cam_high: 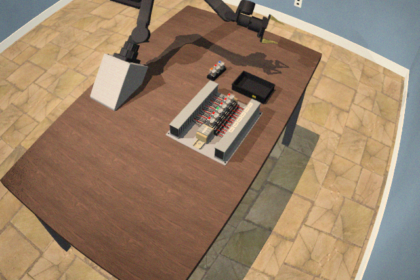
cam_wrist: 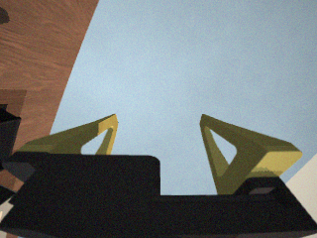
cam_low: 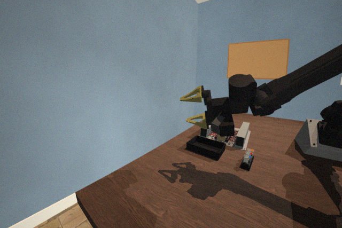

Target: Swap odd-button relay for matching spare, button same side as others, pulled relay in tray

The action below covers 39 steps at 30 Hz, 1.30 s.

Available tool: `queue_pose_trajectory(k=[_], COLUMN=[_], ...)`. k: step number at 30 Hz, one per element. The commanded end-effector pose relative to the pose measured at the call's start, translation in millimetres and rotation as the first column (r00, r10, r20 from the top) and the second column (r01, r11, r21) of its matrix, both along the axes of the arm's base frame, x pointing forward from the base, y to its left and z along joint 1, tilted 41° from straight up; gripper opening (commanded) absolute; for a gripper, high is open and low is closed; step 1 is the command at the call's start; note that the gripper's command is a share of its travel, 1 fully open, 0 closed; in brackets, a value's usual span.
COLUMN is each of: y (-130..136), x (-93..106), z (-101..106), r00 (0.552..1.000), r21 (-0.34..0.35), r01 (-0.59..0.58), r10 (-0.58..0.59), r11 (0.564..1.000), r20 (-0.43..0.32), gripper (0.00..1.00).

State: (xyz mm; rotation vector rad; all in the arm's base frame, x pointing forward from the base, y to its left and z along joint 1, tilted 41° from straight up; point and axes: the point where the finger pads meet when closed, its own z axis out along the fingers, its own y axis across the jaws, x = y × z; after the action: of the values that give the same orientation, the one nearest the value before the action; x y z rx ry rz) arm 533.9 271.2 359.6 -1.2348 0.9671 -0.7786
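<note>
The relay row stands on the grey panel (cam_high: 183,139) in the top view. One relay (cam_high: 218,110) has a green test button; the other relays in the row show red ones. Three spares stand in a black holder (cam_high: 212,77) (cam_low: 245,166): one with an orange button (cam_high: 211,69) (cam_low: 252,150), one red (cam_high: 215,65) (cam_low: 251,154), one blue (cam_high: 219,61) (cam_low: 249,157). The black tray (cam_high: 245,93) (cam_low: 202,152) shows no relay inside. My gripper (cam_high: 280,33) (cam_low: 183,110) (cam_wrist: 158,118) is wide open and empty, high above the table, pointing sideways toward the wall.
Two grey wire ducts (cam_high: 193,105) (cam_high: 239,132) flank the relay row and stand up along it. A beige terminal block (cam_high: 202,136) sits at the row's near end. Red and dark wires run from the sockets to the ducts. A white wedge-shaped arm base (cam_high: 110,82) stands at the left.
</note>
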Motion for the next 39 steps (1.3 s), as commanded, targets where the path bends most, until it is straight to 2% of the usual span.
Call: queue_pose_trajectory(k=[1,17,18,39], y=[-2.0,-2.0,-3.8,-3.8], x=[0.5,0.5,2.8,2.8], z=[5.4,5.4,23.4,23.4], r00=[1.000,1.000,0.999,0.999], r21=[0.005,0.005,0.027,0.027], r01=[0.003,0.003,0.008,0.008], r10=[-0.004,-0.004,-0.008,-0.008], r11=[1.000,1.000,1.000,1.000], r20=[0.009,0.009,0.036,0.036], gripper=[1.00,1.00,0.59,0.59])
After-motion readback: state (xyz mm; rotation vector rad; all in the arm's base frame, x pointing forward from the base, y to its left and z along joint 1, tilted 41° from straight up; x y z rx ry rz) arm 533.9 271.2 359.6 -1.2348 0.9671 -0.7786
